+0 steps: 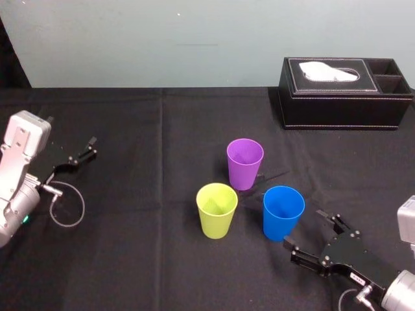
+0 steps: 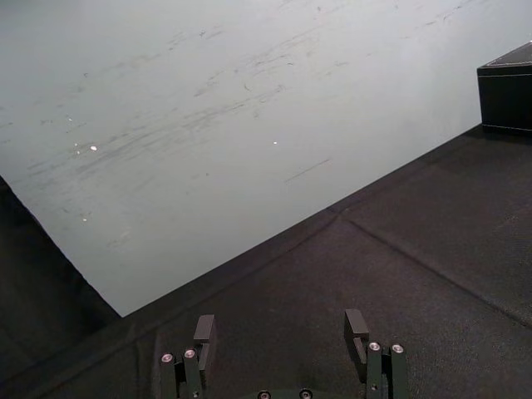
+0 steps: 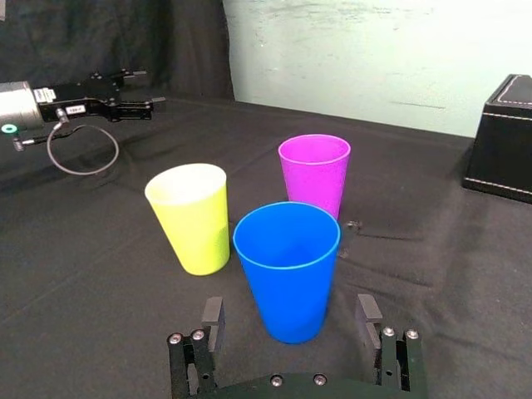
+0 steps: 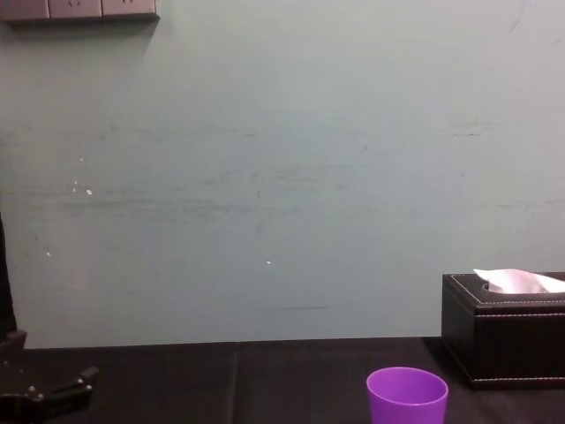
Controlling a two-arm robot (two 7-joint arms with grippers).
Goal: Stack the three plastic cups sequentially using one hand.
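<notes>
No lettering can be read anywhere in the scene. A small white label [image 1: 355, 277] on the right gripper [image 1: 303, 227], behind its fingers, is too small to make out.

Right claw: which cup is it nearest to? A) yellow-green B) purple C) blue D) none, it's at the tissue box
C: the right claw, open, sits just beside the blue cup with nothing gripped; the purple cup and yellow-green cup stand farther off. Left claw is parked at the left of the table.
</notes>
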